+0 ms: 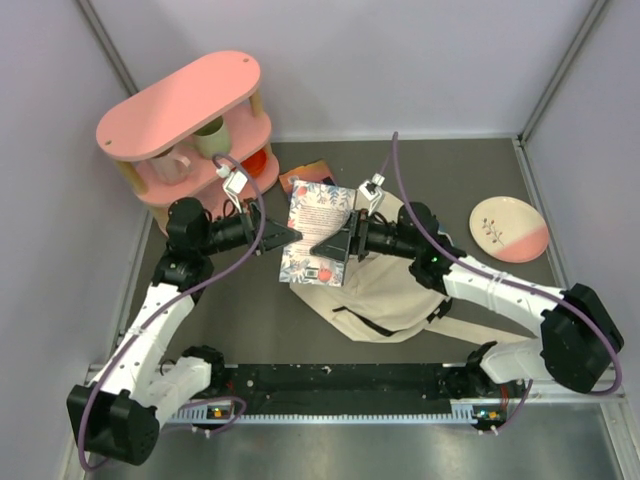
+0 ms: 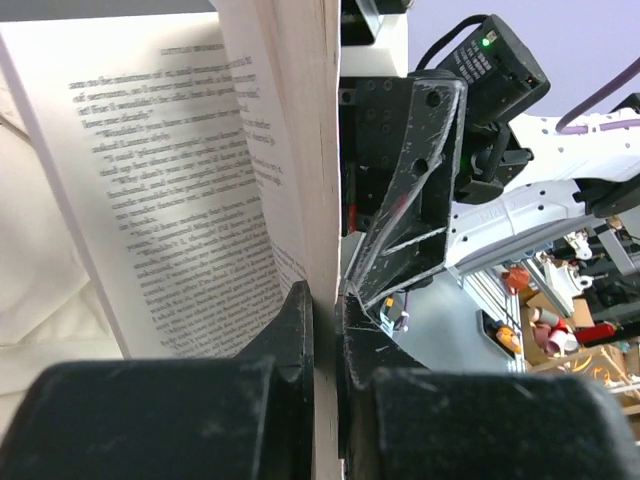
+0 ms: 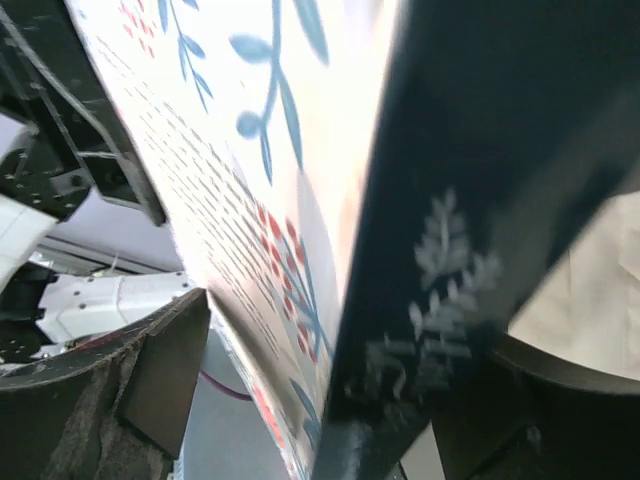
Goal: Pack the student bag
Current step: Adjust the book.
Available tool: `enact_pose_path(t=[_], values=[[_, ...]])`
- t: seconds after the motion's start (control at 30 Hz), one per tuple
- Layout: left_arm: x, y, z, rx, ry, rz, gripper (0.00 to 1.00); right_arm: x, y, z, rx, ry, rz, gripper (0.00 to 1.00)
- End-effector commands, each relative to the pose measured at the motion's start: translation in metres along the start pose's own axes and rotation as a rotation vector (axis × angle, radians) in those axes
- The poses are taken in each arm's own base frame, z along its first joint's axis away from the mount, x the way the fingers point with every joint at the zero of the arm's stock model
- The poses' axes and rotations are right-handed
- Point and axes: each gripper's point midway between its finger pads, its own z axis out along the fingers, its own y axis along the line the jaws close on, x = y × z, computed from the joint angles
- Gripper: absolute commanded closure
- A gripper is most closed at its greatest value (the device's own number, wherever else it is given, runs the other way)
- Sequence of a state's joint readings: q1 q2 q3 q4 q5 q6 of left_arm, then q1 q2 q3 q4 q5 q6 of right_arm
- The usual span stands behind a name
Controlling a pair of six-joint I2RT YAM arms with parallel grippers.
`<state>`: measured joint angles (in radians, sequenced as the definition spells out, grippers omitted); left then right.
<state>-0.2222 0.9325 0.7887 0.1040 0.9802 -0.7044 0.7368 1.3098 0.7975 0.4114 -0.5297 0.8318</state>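
Student bag lies below a floral-covered book, print illegible.

A floral book stands between the claw's spread fingers, with its pale cover leftward and its dark cover rightward. The cream bag lies beyond on the right.

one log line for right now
book held above bag | left pincer shut on book | right pincer open, astride book
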Motion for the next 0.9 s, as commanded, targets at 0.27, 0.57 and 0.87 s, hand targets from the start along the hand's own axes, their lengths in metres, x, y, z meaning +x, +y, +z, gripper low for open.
enact_pose_path(t=[0.27, 0.57, 0.87], values=[[-0.006, -0.003, 0.009, 0.057, -0.011, 0.088, 0.90, -0.025, 0.040, -0.018, -0.170, -0.164, -0.099, 0.81], [-0.012, 0.025, 0.008, -0.101, -0.069, 0.065, 0.01, -0.020, 0.046, -0.042, -0.158, -0.213, -0.137, 1.00], [-0.021, 0.004, 0.025, 0.067, -0.089, 0.077, 0.01, -0.002, 0.067, -0.051, -0.288, -0.134, -0.108, 1.00]])
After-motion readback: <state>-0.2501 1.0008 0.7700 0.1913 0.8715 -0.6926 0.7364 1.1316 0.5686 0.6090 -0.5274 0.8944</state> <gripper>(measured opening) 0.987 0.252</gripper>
